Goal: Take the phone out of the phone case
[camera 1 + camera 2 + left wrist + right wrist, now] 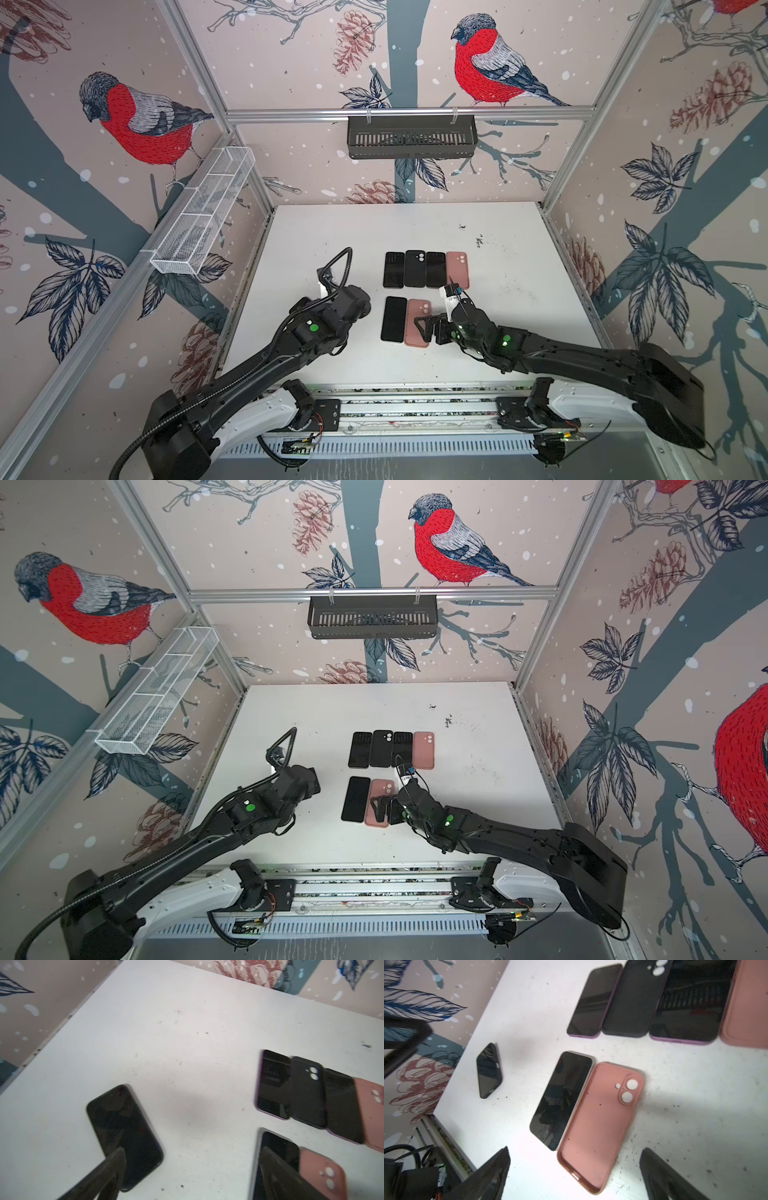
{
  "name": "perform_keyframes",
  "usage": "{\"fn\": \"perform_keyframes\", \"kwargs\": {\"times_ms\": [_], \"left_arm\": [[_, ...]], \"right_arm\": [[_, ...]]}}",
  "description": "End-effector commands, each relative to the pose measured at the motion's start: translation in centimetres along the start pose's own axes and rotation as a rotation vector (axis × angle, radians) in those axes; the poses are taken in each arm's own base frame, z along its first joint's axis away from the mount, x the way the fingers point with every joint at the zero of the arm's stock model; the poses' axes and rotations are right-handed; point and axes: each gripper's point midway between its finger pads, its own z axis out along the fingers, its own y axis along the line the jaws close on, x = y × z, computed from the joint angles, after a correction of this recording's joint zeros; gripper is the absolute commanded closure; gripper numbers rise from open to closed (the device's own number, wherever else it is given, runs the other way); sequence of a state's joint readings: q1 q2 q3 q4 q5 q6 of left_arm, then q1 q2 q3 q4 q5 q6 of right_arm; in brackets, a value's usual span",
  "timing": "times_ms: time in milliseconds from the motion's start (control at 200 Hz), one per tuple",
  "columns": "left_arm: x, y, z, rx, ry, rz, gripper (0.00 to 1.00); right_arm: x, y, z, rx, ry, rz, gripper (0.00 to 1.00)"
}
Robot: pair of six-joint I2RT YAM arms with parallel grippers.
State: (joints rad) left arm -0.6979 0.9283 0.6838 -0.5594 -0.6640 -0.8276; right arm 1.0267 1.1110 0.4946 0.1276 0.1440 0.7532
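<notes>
Right gripper (575, 1176) wide above pink case (600, 1126)

Bird-and-pinecone wallpaper (291, 62) covers the three walls. A black basket (411, 137) hangs on the far wall, a white mesh basket (203, 216) on the left. The white table (332, 232) is speckled with dark marks.

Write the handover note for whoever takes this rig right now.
Left hand: open, empty, above the lone phone lying apart on the left, which looks still cased in black.
Right hand: open, empty, above the near pink case.
Done: near phone lies bare beside that case; far row reads first purple phone, black case, second purple phone, far pink case.
Left: uncase the lone phone.
</notes>
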Motion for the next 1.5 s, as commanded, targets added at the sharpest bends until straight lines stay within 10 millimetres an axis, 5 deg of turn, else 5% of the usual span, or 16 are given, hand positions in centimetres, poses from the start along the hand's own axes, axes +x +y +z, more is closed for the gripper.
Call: {"fn": "perform_keyframes", "kwargs": {"times_ms": [0,145,530,1496], "left_arm": [[1.0,2.5,0.6,-0.029,0.078,0.004,0.01],[0.1,4.9,1.9,-0.072,0.093,-0.117,0.01],[2.4,9.0,7.5,-0.133,0.319,-0.292,0.01],[6.2,9.8,13.2,-0.142,0.577,-0.334,0.03]], "right_arm": [[-0.9,0.1,-1.5,0.016,-0.031,-0.073,0.00],[-1.2,1.3,-2.4,-0.038,-0.038,-0.099,0.00],[0.2,3.0,-0.6,-0.100,0.031,-0.143,0.00],[2.4,6.2,2.0,-0.163,0.088,-0.219,0.00]]}}
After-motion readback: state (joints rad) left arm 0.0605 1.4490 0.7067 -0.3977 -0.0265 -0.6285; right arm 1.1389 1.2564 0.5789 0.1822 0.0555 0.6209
